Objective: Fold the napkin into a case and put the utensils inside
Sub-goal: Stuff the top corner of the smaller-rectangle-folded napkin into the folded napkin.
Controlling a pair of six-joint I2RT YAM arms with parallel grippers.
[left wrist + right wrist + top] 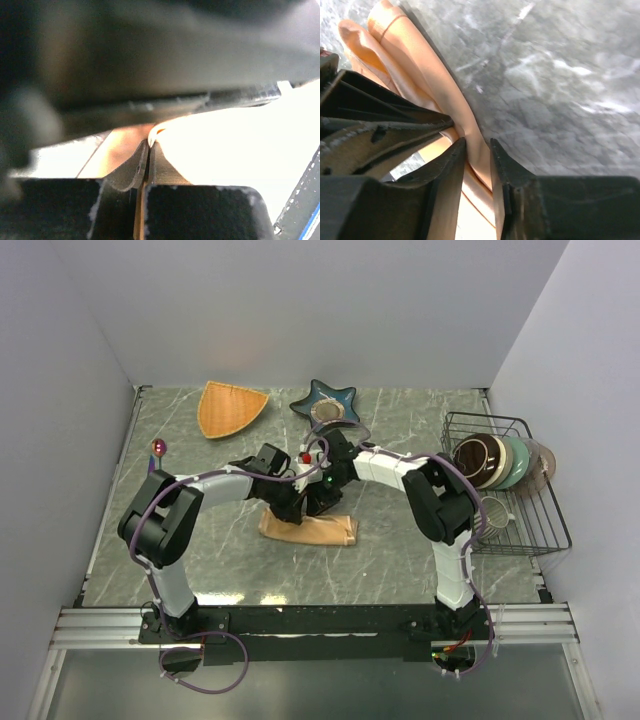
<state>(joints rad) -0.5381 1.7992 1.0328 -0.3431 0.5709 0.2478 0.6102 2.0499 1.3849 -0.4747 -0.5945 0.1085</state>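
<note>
Pressed together, my left jaws hold the napkin (pixel 325 533). From the left wrist only a thin orange sliver of cloth shows in the seam between them, with a bright fold curling over their tips. My right jaws stand a little apart, and a rounded fold of the same peach-orange satin runs down through the gap; whether they press on it I cannot tell.

The napkin lies folded into a narrow bundle at the middle of the tabletop (pixel 400 570), directly under both of my wrists, which meet above its far edge. From the right wrist its layered folds stretch away to the upper left across the grey marbled surface.

One utensil is plain to see — a spoon (pixel 158 449) with a round purple-pink bowl, near the left edge of the tabletop and well apart from the napkin.

Toward the far edge sit an orange fan-shaped dish (pixel 232 408) and, beside it to the right, a dark blue star-shaped dish (pixel 325 400). On the right side a black wire rack (pixel 545 510) holds several bowls (pixel 495 462) standing on edge.
</note>
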